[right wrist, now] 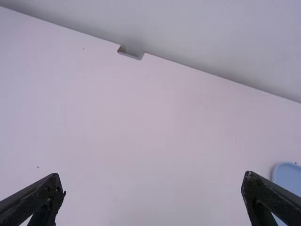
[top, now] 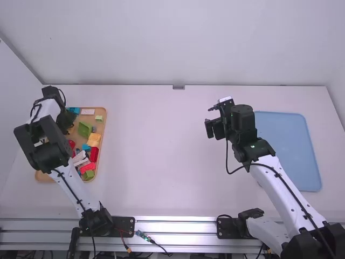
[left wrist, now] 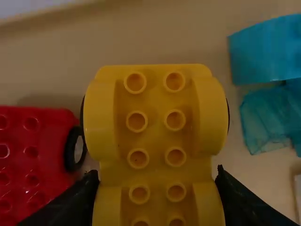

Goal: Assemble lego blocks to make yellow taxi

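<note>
The yellow car base (left wrist: 155,101) is pinched by the left gripper (left wrist: 158,173) at the wooden tray (top: 102,125); the right gripper (right wrist: 153,179) is spread wide. The red car base (left wrist: 35,165) might get bumped by a sideways swing, or the pinched piece dropped by a loose squeeze.

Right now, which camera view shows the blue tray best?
The high view: it takes in most of the blue tray, though the right arm covers part of its left side. The right wrist view catches just one corner.
</note>
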Controlling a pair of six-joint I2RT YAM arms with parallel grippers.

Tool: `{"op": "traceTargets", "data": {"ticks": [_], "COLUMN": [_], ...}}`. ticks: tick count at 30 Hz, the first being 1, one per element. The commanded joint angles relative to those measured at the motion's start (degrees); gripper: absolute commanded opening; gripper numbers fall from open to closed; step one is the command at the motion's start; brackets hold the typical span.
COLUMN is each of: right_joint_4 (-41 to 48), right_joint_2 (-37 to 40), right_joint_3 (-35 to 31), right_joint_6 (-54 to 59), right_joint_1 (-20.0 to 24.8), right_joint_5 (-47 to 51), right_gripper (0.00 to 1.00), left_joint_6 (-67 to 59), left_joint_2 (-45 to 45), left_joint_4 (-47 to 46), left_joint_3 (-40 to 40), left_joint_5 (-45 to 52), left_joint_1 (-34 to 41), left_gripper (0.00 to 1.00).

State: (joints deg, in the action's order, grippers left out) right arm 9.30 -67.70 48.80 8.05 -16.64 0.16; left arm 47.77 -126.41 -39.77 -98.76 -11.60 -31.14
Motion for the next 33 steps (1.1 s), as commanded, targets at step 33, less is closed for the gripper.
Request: {"op": "traceTargets", "data": {"ticks": [33], "right_joint_4": [0.98], "right_joint_2": [3.04], "right_joint_3": [1.95], "right_joint_6": [-5.27], "right_joint_1": [0.26], "right_joint_5": [-0.26], "right_gripper": [1.00], "left_joint_6": [-68.78], "left_joint_2": [43.45], "left_joint_4": [10.40], "left_joint_3": [40.89], "left_joint_5": [18.58], "left_joint_1": [42.53], "left_gripper": [0.01]}}
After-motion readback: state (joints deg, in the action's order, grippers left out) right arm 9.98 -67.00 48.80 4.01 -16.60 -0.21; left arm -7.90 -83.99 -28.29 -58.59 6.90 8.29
